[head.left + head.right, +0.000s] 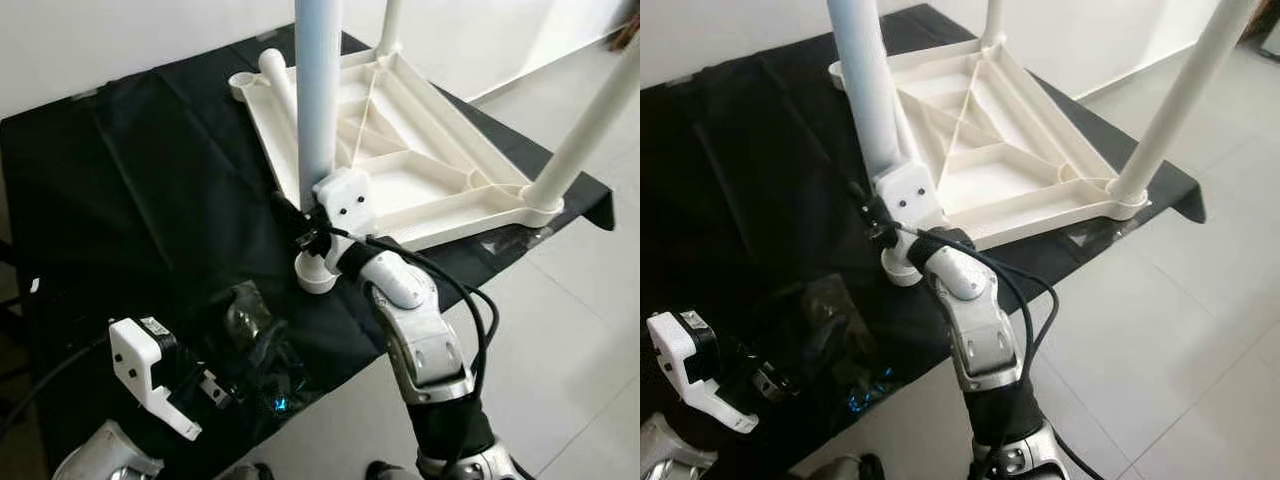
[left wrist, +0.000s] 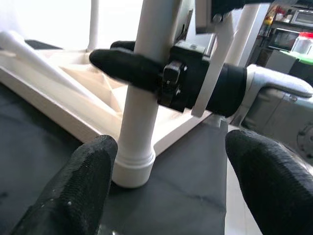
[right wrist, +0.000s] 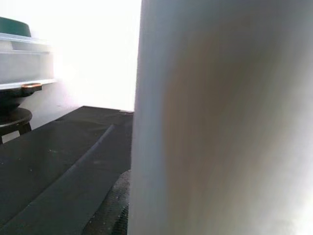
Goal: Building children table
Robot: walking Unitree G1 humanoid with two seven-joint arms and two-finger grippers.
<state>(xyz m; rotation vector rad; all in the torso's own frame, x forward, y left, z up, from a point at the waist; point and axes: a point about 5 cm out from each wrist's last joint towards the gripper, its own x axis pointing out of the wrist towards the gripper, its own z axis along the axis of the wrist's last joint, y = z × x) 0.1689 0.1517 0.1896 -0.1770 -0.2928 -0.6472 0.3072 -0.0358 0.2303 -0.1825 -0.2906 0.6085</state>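
Left eye view: A white plastic table top (image 1: 400, 150) lies upside down on a black cloth (image 1: 130, 190) in the upper centre of the frame, its ribbed underside facing up. One white leg (image 1: 590, 120) stands in the corner socket at the right edge, and another rises at the top centre. A loose leg (image 1: 275, 80) lies on the table top at the upper left. The right gripper (image 1: 305, 228), centre frame, is closed around an upright leg (image 1: 318, 100) whose lower end stands in the near corner socket of the table top. The left gripper (image 1: 215, 385) hangs at the lower left over crumpled clear plastic (image 1: 250, 320). Light floor tiles (image 1: 560, 330) fill the lower right.

Right eye view: Same arrangement. The right arm (image 1: 975, 330) rises from the bottom centre, with a black cable (image 1: 1030, 300) looping beside it.

Left wrist view: The left gripper's two black fingers (image 2: 88, 186) stand well apart at the lower corners, holding nothing. Beyond them, centre frame, the right gripper's fingers (image 2: 132, 68) clamp the upright leg above its socket.

Right wrist view: The upright leg (image 3: 225, 117) covers the right half of the frame at close range. The black cloth lies at the lower left.
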